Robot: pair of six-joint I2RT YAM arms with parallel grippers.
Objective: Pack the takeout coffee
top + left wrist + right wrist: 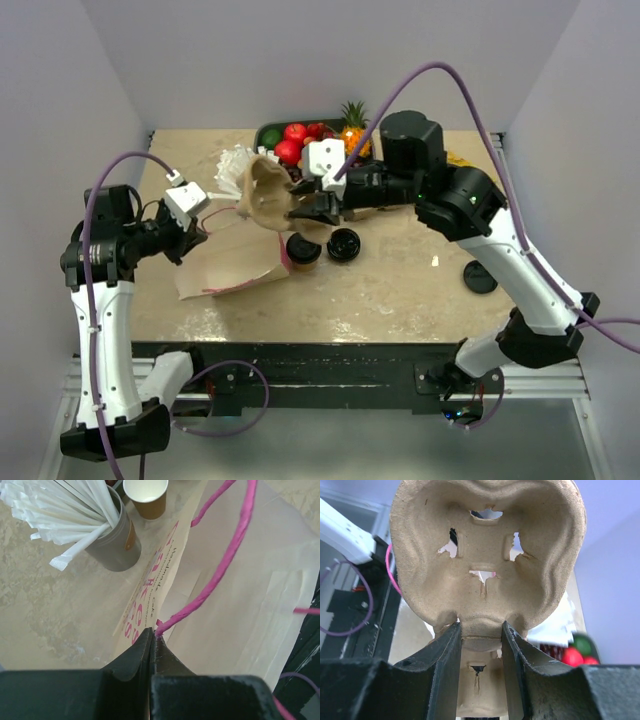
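Mid-worktop (400,290), upright w/ black lid on: coffee cup (303,250), just beside bag's right edge, not yet packed, untouched by either claw.

Bag (232,265) standing upright. Left claw (151,632) pressed together on pink handle (220,565), prob. to steady bag & hold its mouth open for loading.

Right claw (480,626) pinching narrow middle of pulp carrier (485,547), held up off worktop & tilted, over bag's far corner, near cup. Likely meant to go into bag first as a seat for cup; a guess only.

Counts:
- 1 bag, 1 carrier, 1 lidded coffee cup.
- 1 open cup (146,497), no lid, white inside, behind tin.
- 2 loose lids, it seems: near lid (343,243) just right of coffee cup, far lid (480,277) well apart to the right.
- 1 tin (117,550) of wrapped straws (60,505), too many to count.
- 1 fruit dish (300,135) at far edge; pieces not countable.
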